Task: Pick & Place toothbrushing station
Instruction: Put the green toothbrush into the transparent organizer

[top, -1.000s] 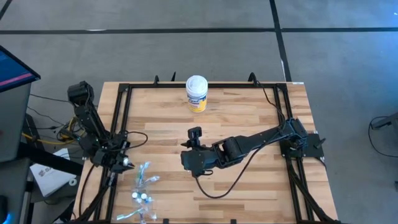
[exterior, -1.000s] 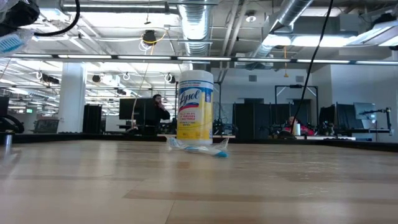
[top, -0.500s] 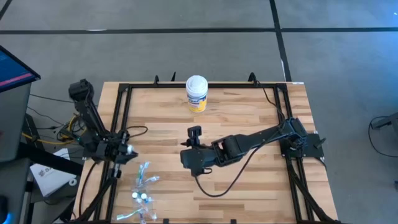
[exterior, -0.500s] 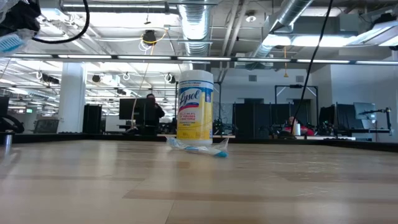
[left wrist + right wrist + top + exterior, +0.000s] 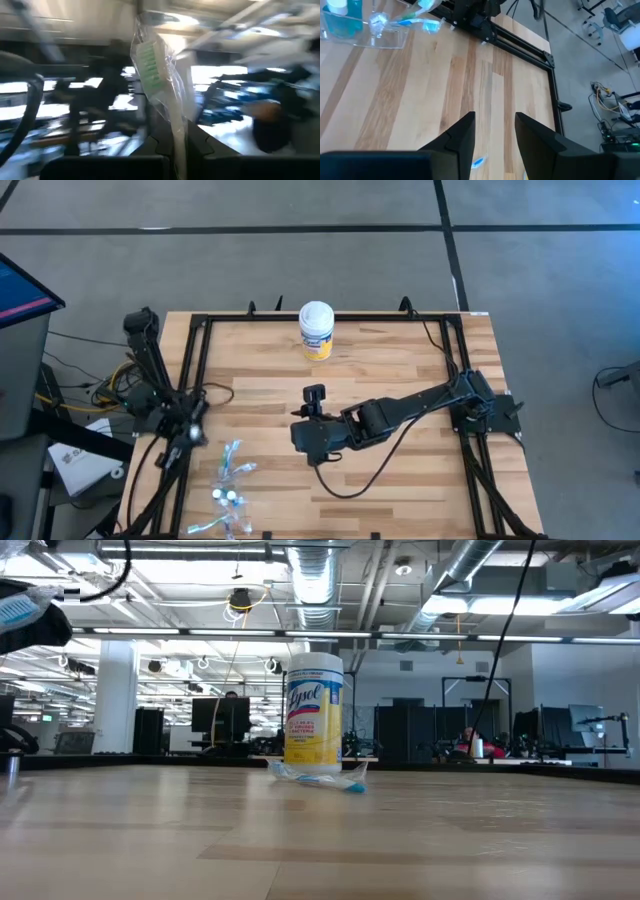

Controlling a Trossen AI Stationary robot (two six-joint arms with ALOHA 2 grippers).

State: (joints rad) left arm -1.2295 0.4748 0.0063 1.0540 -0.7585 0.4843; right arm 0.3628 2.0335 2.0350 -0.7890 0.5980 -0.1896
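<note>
Left wrist view — left tool (image 5: 172,150) pinching wrapped green-bristled plastic toothbrush (image 5: 155,75); right tool (image 5: 492,132) spread — lower gently, keep grip firm.

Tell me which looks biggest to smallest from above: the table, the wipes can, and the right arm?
1. The table looks biggest.
2. The right arm, stretched across it.
3. The wipes can, a small round top near the far edge.
</note>
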